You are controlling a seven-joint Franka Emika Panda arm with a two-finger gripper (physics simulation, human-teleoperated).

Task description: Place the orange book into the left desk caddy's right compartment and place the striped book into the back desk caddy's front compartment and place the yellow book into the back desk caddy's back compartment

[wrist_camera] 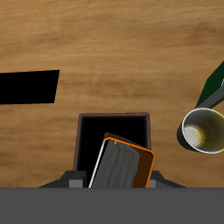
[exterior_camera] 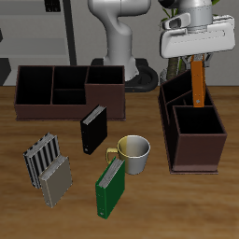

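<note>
My gripper (exterior_camera: 197, 58) is clamped on the orange book (exterior_camera: 198, 82) above the left caddy (exterior_camera: 191, 128); lowered crooked, it could catch the divider.

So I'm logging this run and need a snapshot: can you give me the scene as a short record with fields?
claw: shut on orange book
orange book: held upright above the left caddy, lower end over an open compartment, not yet released
back caddy: at the table's rear, compartments look empty
striped book: standing on the table at the left, behind the grey book
black book: upright, in front of the back caddy
green book: beside the mug
yellow book: not clearly seen
</note>
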